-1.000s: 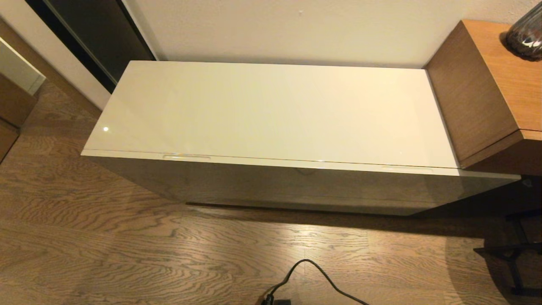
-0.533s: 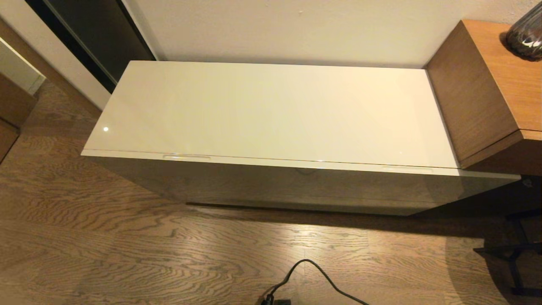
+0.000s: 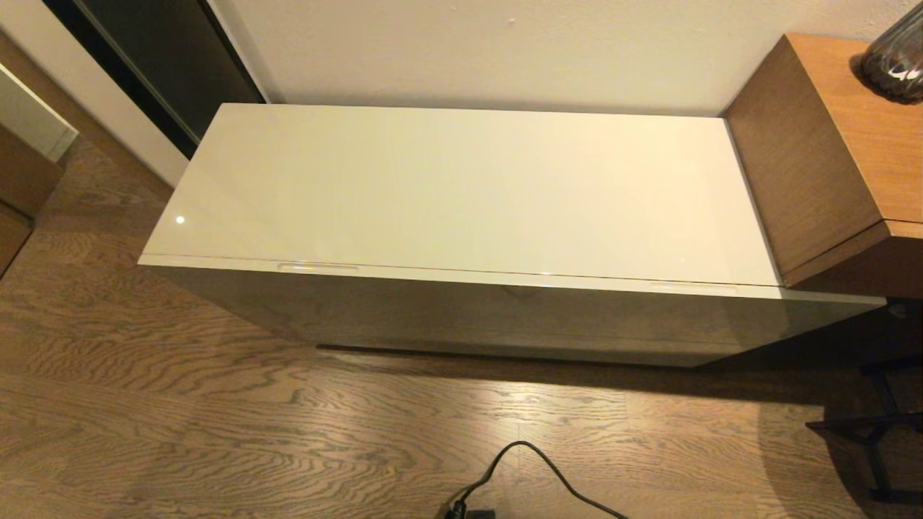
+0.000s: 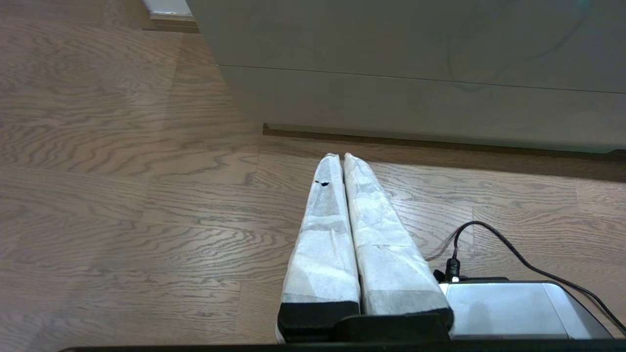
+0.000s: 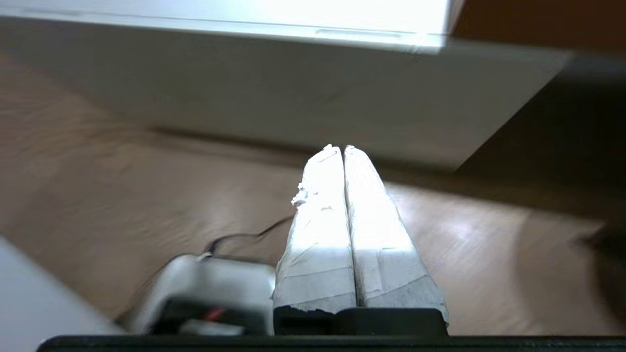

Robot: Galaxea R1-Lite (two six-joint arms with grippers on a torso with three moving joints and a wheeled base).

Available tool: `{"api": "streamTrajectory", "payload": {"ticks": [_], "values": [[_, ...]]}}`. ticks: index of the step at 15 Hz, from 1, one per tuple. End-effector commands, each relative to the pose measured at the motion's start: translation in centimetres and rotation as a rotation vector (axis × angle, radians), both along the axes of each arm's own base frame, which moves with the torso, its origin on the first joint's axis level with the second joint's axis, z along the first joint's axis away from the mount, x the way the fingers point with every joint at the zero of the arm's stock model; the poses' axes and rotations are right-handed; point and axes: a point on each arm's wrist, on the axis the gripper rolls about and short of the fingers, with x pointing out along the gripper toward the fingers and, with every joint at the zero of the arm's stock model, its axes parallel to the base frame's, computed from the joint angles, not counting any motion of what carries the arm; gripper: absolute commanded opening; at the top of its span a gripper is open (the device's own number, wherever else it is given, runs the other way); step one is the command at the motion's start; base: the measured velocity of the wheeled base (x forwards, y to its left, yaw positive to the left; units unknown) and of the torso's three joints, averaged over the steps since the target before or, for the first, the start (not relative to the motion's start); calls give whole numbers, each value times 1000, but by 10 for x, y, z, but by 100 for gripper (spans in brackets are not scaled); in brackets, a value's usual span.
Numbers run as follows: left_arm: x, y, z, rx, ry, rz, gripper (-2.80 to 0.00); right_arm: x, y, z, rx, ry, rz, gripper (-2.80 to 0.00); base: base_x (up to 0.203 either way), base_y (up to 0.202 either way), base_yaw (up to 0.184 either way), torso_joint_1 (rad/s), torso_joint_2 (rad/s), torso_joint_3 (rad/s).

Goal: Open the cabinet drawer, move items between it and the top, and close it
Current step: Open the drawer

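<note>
Floor: wood planks (image 3: 216, 432)
Top (image 3: 469, 187): bare, glossy
Cabinet drawer (image 3: 505, 317): closed, contents hidden
Left gripper (image 4: 341, 156): fingers together
Right gripper (image 5: 341, 147): fingers together, view blurred

Warm indoor light falls on a wood-grain plank floor (image 3: 216, 432). A plain cream wall (image 3: 505, 50) fills 12 o'clock. At 2 o'clock stands a taller brown wooden unit (image 3: 829, 158) bearing a dark vase (image 3: 894, 58). A black cable (image 3: 533, 468) curls at 6 o'clock.
</note>
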Motion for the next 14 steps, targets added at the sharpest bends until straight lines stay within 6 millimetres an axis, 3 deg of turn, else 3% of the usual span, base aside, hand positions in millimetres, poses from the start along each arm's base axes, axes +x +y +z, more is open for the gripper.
{"api": "streamTrajectory", "payload": {"ticks": [1, 3, 5, 9, 14], "values": [[0, 0, 0, 0, 1, 0, -280, 30, 0, 37, 75, 123, 6, -280, 0, 0, 0, 0, 0, 0], [0, 0, 0, 0, 1, 0, -280, 75, -1, 56, 132, 262, -5, -280, 0, 0, 0, 0, 0, 0], [0, 0, 0, 0, 1, 0, -280, 125, -2, 59, 159, 431, -34, -280, 0, 0, 0, 0, 0, 0], [0, 0, 0, 0, 1, 0, -280, 220, -3, 41, 179, 663, -74, -280, 0, 0, 0, 0, 0, 0], [0, 0, 0, 0, 1, 0, -280, 326, 12, 8, 184, 738, -132, -280, 0, 0, 0, 0, 0, 0]]}}
